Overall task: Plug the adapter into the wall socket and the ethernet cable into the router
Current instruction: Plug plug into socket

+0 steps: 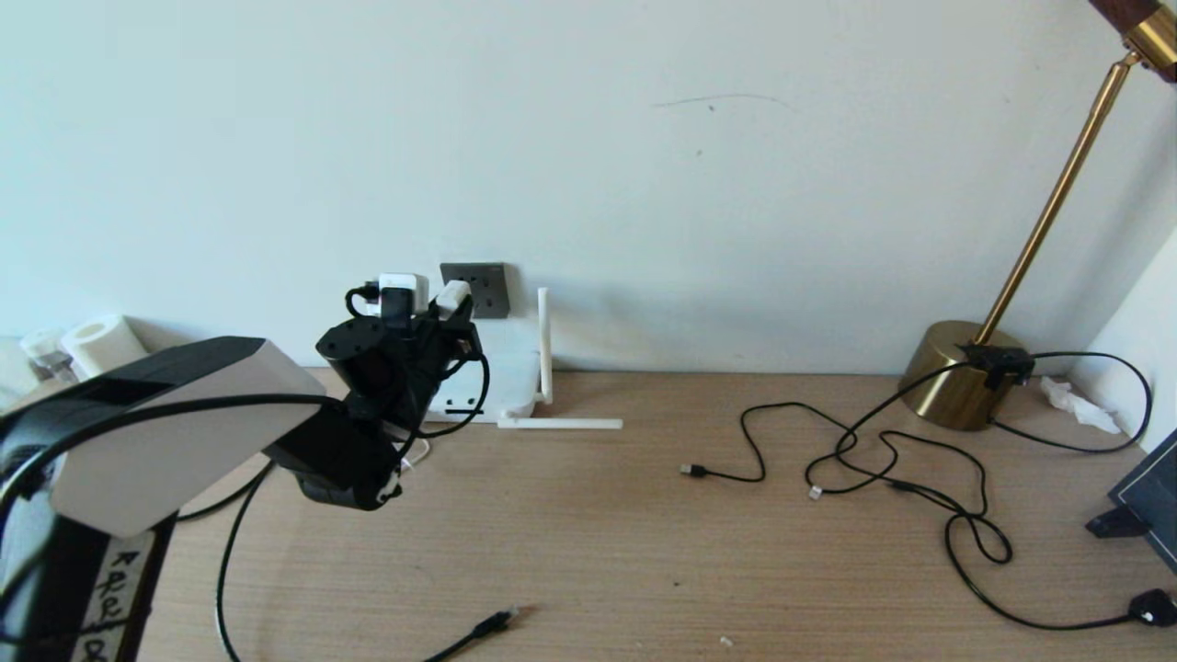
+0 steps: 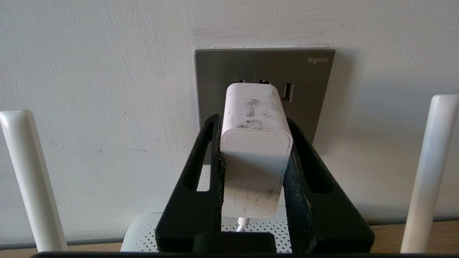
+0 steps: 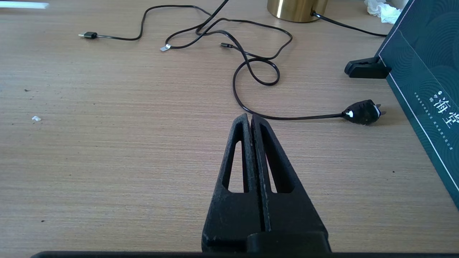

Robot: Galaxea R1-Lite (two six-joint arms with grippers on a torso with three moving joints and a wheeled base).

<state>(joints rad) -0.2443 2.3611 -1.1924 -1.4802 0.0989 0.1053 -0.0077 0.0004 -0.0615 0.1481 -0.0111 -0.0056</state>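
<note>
the left pincer (image 2: 255, 150) grips the adapter (image 2: 255, 157), its long axis pointing straight at the wall socket (image 2: 304, 104) above the desk's far edge, prongs seemingly at the holes. the right pincer (image 3: 251, 122) hangs closed, empty.

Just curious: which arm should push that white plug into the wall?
Left. The left gripper already clamps the adapter right at the socket; the right gripper is shut, empty, far away.
</note>
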